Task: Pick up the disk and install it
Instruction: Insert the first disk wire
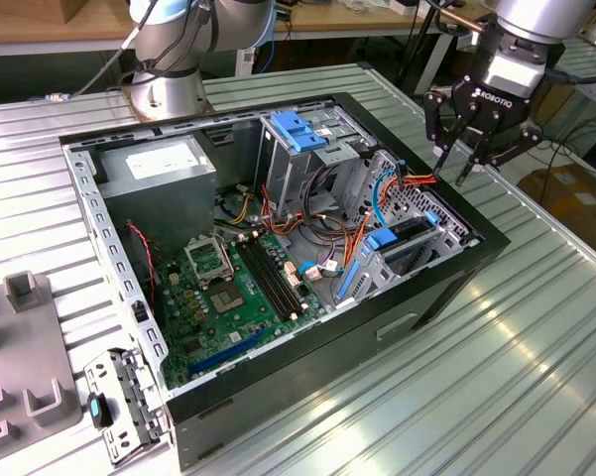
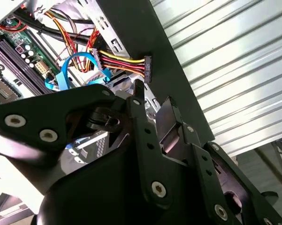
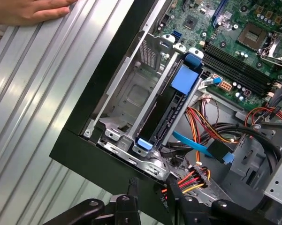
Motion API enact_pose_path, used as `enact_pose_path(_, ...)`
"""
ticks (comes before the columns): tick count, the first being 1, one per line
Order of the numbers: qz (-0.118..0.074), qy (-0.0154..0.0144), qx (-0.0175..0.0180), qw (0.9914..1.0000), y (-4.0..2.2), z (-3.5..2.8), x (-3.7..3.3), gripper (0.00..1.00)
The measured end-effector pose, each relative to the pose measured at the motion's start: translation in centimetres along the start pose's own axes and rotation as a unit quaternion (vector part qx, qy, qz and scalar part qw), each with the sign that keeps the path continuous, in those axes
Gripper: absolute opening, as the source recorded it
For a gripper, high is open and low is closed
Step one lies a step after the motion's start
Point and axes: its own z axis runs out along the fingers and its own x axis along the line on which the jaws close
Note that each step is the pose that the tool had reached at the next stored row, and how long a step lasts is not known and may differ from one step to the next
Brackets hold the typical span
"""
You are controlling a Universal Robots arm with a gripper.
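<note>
Black two-fingered gripper (image 1: 468,149) spread empty above case edge, dark blue-railed disk (image 3: 166,110) seated in bay at seven o'clock; best approached vertically.

It was a robotics lab or electronics workshop. An opened computer case (image 1: 307,248) lay on a ribbed metal table (image 1: 536,357), its motherboard (image 1: 233,293) and wiring bare. At about eleven o'clock from the case stood the robot arm's base (image 1: 169,94), bolted to the table; behind it ran wooden benches (image 1: 40,25) with trailing cables.
</note>
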Motion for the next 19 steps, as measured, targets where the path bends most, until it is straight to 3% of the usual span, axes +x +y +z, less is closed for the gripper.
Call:
enact_pose_path(3, -0.026, 0.0002, 0.0014, 0.99966, -0.03, 0.05, -0.01, 0.38)
enact_pose_path(6, -0.058, 0.0003, 0.0032, 0.99834, -0.02, 0.20, -0.02, 0.38)
enact_pose_path(9, -0.087, 0.0007, 0.0049, 0.99622, -0.09, 0.50, -0.14, 0.38)
enact_pose_path(12, -0.103, 0.0007, 0.0059, 0.99463, -0.41, 0.77, -0.69, 0.38)
enact_pose_path(19, -0.140, 0.0009, 0.0079, 0.99009, -0.67, 1.19, -0.94, 0.38)
